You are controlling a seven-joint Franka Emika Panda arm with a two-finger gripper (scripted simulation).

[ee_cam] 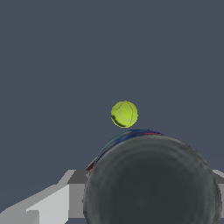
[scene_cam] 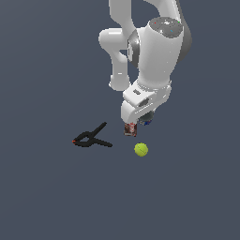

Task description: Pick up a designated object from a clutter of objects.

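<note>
Can, rigid, smooth and likely slippery, fills your wrist view between the gripper fingers; grip its blue side; closure cannot be confirmed.

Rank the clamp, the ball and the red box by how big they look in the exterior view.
1. Clamp, clearly the longest.
2 and 3. Ball and red box look about alike; the arm covers the box's upper part, so I cannot rank them.
</note>
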